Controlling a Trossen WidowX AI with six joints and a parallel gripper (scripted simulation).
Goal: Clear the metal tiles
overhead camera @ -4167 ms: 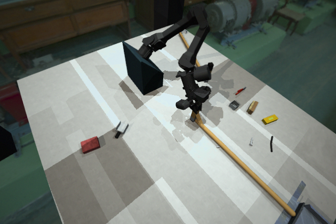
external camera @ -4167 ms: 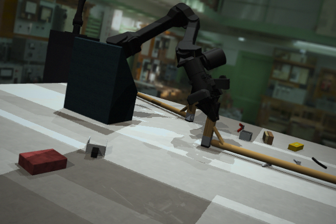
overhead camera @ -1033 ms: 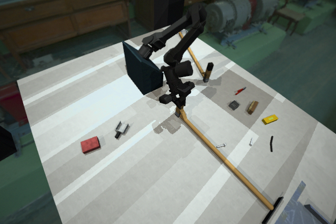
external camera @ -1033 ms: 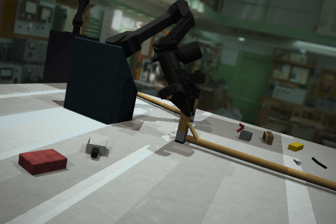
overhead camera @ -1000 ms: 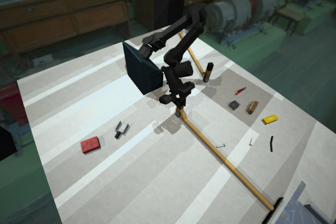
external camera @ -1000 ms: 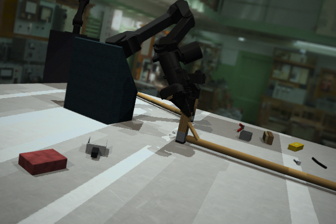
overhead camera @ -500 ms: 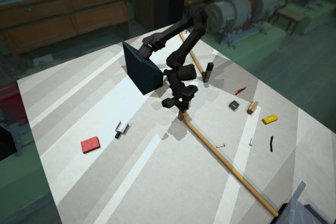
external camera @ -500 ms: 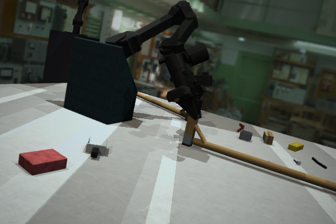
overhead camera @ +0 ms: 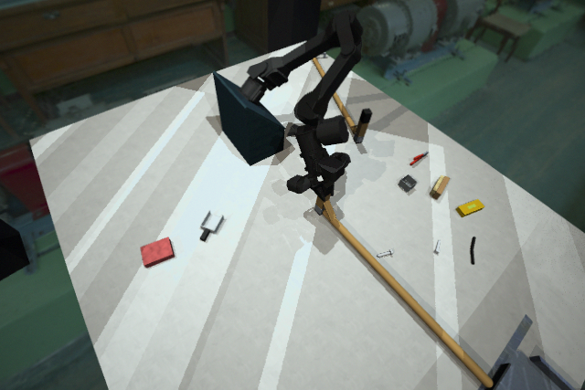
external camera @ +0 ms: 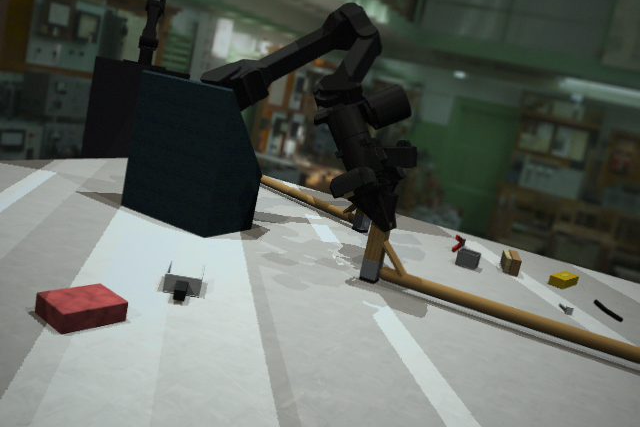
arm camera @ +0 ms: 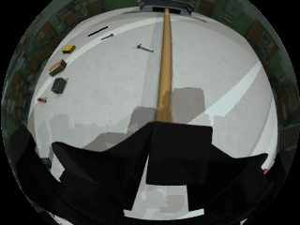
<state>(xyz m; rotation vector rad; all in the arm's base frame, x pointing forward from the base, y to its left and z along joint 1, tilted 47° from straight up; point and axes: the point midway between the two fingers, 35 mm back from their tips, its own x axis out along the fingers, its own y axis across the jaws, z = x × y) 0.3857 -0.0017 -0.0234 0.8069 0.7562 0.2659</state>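
The long scraper (overhead camera: 401,289) (external camera: 496,308) (arm camera: 166,56) has a wooden pole and an upright handle with a grey foot, which is low at the table top. My gripper (overhead camera: 324,195) (external camera: 384,226) (arm camera: 167,127) is shut on this upright handle. The pole runs away from me to the steel bench plate (overhead camera: 533,373), which is cut off at the lower right of the top view. The dark scraper head (overhead camera: 500,373) is at the plate's near part, partly hidden behind the pole's end. The plate is small at the top of the wrist view. I cannot make out metal tiles or the catch box.
Another wooden-poled tool (overhead camera: 337,100) (external camera: 310,200) lies behind the arm. A dark teal block (overhead camera: 248,131) (external camera: 186,153) stands by the arm's base. A red block (overhead camera: 157,252) (external camera: 81,307) lies left. Right are a dark box (overhead camera: 407,183), yellow block (overhead camera: 470,207) and several small items.
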